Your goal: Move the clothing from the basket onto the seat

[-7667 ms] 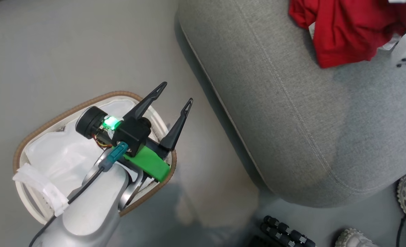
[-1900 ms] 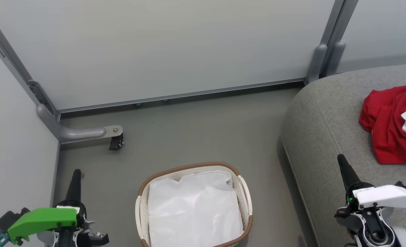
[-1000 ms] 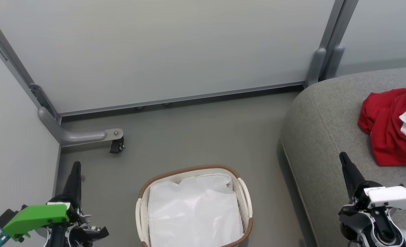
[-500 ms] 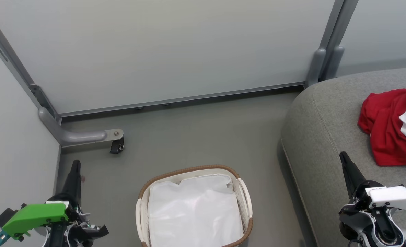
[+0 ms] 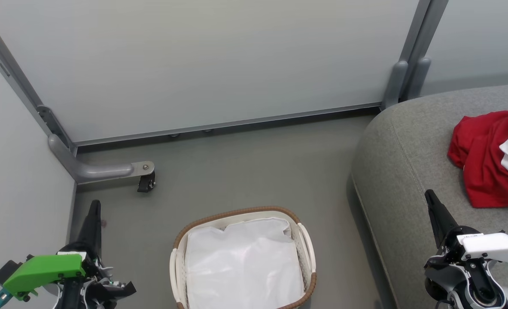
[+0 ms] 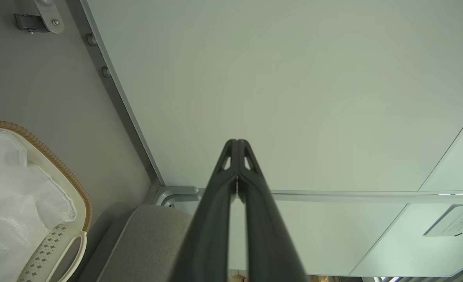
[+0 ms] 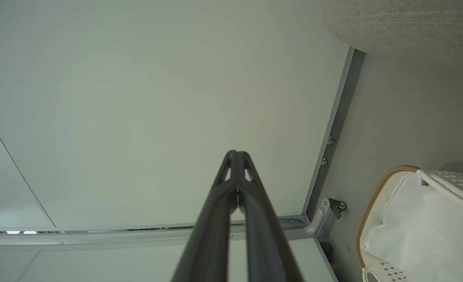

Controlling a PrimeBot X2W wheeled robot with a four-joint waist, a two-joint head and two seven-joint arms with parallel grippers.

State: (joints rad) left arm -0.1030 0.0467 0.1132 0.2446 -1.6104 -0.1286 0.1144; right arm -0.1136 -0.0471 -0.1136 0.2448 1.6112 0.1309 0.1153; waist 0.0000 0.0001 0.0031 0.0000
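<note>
Now 1 red clothing lies bunched on the 1 grey seat, well apart from the 1 basket with its 1 white liner. The left gripper and right gripper, 2 in all, hold their fingers pressed together, empty.

You've got a pale partition panel across 12 o'clock, its metal base rail meeting the grey floor. At 9 o'clock a second panel joins it. From their corner a curved grey foot reaches over the floor, ending in a small black caster. At 1 o'clock two upright grey posts stand side by side. In the left wrist view, a paper label sits at 4 o'clock, its print too small to read.
</note>
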